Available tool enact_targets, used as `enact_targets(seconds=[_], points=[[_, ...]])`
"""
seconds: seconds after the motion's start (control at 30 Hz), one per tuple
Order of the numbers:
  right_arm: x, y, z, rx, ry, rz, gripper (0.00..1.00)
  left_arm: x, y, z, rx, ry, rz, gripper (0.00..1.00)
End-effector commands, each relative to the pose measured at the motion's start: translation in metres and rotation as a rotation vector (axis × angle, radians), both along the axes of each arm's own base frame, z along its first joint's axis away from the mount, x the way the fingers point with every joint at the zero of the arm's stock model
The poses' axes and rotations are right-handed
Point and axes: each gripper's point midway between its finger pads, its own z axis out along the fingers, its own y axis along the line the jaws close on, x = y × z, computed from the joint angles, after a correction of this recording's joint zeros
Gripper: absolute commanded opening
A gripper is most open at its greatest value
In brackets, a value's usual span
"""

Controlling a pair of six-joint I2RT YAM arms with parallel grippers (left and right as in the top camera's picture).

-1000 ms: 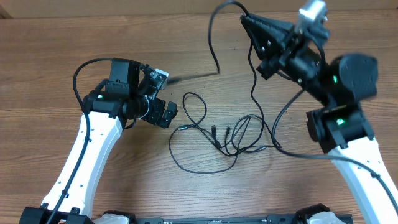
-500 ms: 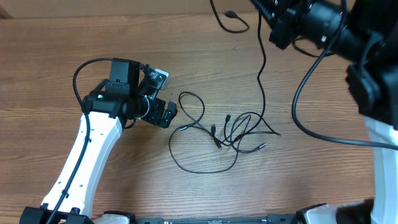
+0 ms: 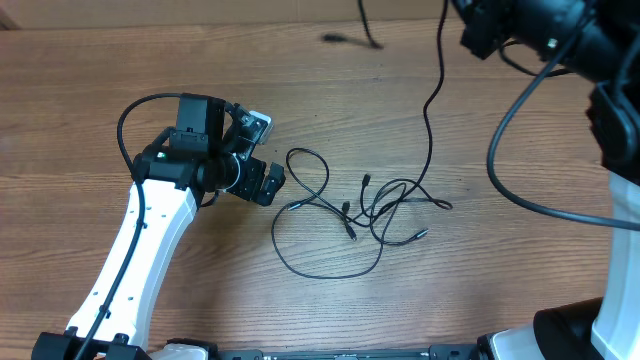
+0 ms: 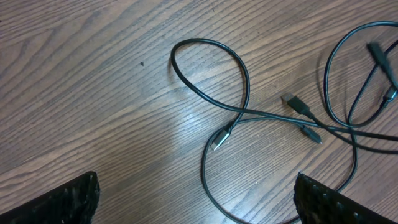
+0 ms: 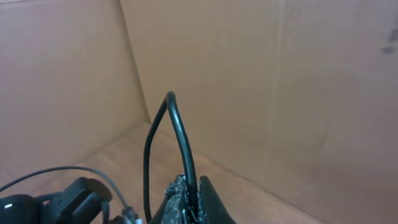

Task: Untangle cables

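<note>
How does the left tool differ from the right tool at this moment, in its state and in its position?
The left tool is wide open and holds nothing; the right tool is shut on a cable. The left tool sits low, close to the loose cables on the table; the right tool is high above the far edge, its cable hanging down to the tangle. Both have dark fingers.

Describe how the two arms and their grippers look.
Left arm: long white link, black joints, a small green light, a looping black wire. Right arm: black upper housings, white lower link, thick black wire. Left gripper: black textured fingers. Right gripper: black too.
</note>
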Motion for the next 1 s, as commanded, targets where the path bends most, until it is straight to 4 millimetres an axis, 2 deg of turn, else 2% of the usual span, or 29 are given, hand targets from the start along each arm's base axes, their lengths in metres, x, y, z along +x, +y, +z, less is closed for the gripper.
enact_targets(seconds=[0.0,0.1,0.17,0.27,0.33,0.4,0.5,0.6,0.67,0.77,0.83,0.97], points=[[0.002,-0.024,0.007,-0.040,-0.040,-0.091,0.03,0.003,-0.002,0.010,-0.017,-0.029,-0.009,1.00],[0.017,-0.065,-0.019,-0.172,0.006,-0.279,0.03,0.003,-0.003,0.010,-0.017,-0.029,-0.009,0.99],[0.025,-0.104,-0.037,-0.354,0.015,-0.439,0.03,0.003,-0.002,0.010,-0.017,-0.029,-0.009,0.99],[0.024,-0.180,-0.049,-0.592,0.069,-0.781,0.04,0.003,-0.003,0.010,-0.017,-0.029,-0.009,1.00],[0.014,-0.220,-0.048,-0.740,0.094,-0.957,0.04,0.003,-0.003,0.010,-0.017,-0.029,-0.009,1.00],[0.002,-0.249,-0.041,-0.849,0.111,-1.096,0.04,0.003,-0.002,0.010,-0.017,-0.029,-0.009,1.00],[-0.009,-0.273,-0.028,-0.908,0.111,-1.229,0.04,0.003,-0.002,0.010,-0.017,-0.029,-0.009,0.99],[-0.008,-0.276,-0.017,-0.883,0.074,-1.273,0.04,0.003,-0.003,0.010,-0.017,-0.029,-0.009,1.00],[-0.002,-0.268,-0.015,-0.853,0.045,-1.234,0.04,0.003,-0.003,0.010,-0.017,-0.029,-0.009,0.99],[0.015,-0.238,-0.019,-0.728,0.007,-1.082,0.04,0.003,-0.003,0.010,-0.017,-0.029,-0.009,1.00],[0.026,-0.210,-0.025,-0.626,-0.007,-0.930,0.04,0.003,-0.003,0.010,-0.017,-0.029,-0.009,1.00],[0.035,-0.142,-0.025,-0.414,-0.044,-0.579,0.04,0.003,-0.003,0.010,-0.017,-0.029,-0.009,1.00]])
